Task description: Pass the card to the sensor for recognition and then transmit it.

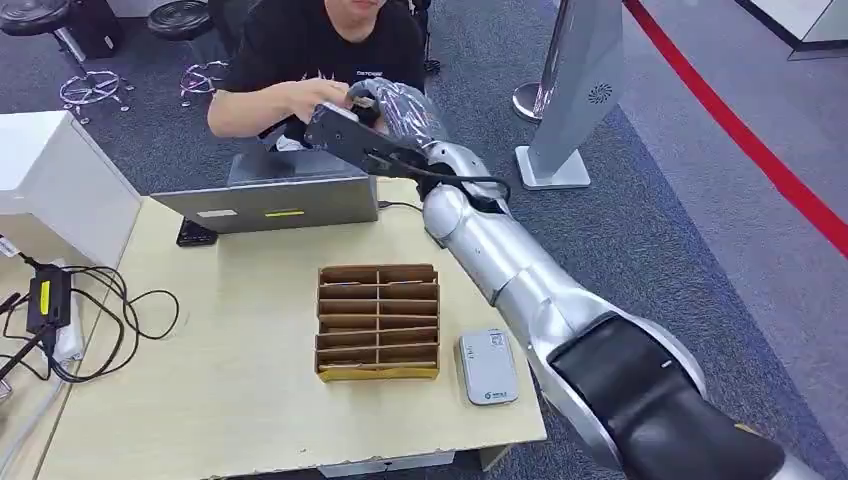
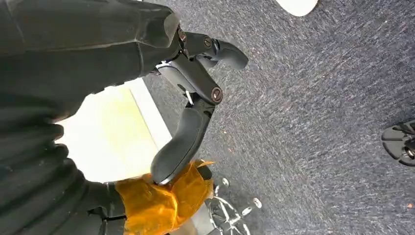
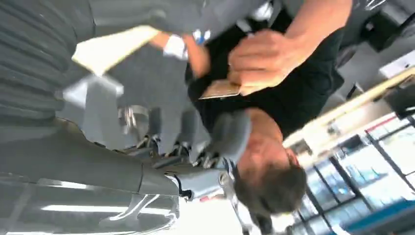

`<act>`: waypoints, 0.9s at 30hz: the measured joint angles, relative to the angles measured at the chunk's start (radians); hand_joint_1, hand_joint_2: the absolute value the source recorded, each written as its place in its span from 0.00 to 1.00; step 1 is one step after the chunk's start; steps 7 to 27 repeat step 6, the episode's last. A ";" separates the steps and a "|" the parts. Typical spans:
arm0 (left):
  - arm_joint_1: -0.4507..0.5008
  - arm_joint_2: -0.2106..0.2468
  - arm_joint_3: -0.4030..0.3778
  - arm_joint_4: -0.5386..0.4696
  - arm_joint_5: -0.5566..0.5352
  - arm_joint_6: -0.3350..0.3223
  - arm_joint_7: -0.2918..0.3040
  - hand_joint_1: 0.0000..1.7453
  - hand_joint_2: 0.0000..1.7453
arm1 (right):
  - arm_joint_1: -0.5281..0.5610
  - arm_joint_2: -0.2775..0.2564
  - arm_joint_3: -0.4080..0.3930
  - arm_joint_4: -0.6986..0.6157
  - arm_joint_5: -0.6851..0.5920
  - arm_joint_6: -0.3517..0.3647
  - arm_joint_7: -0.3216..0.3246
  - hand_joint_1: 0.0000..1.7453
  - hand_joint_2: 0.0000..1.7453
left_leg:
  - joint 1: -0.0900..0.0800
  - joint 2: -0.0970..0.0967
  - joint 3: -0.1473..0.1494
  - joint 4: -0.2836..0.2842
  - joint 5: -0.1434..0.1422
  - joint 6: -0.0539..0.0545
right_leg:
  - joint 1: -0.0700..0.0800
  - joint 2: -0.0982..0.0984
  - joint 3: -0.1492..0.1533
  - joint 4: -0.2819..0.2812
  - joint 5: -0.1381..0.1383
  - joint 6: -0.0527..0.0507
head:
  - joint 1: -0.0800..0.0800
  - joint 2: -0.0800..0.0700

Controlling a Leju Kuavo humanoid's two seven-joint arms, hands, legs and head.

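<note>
- The right hand [image 1: 385,105] is seen extended past the far edge of the table [image 1: 230,400], up against a seated person [image 1: 320,50]; whether its fingers are apart or closed cannot be told (the wrist picture is blurred).
- The card [image 3: 220,89] is seen pinched in the person's hand [image 3: 264,58], just beside the robot's fingers; contact between card and robot cannot be made out.
- The left hand [image 2: 195,98] is seen over dark carpet, fingers spread, nothing held.
- The grey sensor [image 1: 487,366] is seen lying flat near the table's front right corner, just beside a cardboard slotted organiser [image 1: 378,322].
- A grey laptop [image 1: 270,195] is set at the far edge.
</note>
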 joint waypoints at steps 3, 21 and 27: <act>0.005 0.001 0.000 0.000 0.002 0.010 0.000 0.00 1.00 | 0.000 -0.031 -0.069 0.011 -0.097 0.009 -0.010 0.00 1.00 | 0.000 -0.001 0.000 0.000 0.000 0.000 | 0.000 -0.001 0.000 -0.001 0.000 0.000 | 0.000 0.000; 0.010 0.002 0.000 0.000 0.002 0.016 0.001 0.00 1.00 | 0.000 -0.069 -0.131 0.021 -0.175 0.020 -0.029 0.00 1.00 | 0.000 -0.001 0.000 0.001 0.000 0.000 | 0.000 -0.001 0.001 -0.001 0.000 0.000 | 0.000 0.000; 0.010 0.002 0.000 0.000 0.002 0.016 0.001 0.00 1.00 | 0.000 -0.069 -0.131 0.021 -0.175 0.020 -0.029 0.00 1.00 | 0.000 -0.001 0.000 0.001 0.000 0.000 | 0.000 -0.001 0.001 -0.001 0.000 0.000 | 0.000 0.000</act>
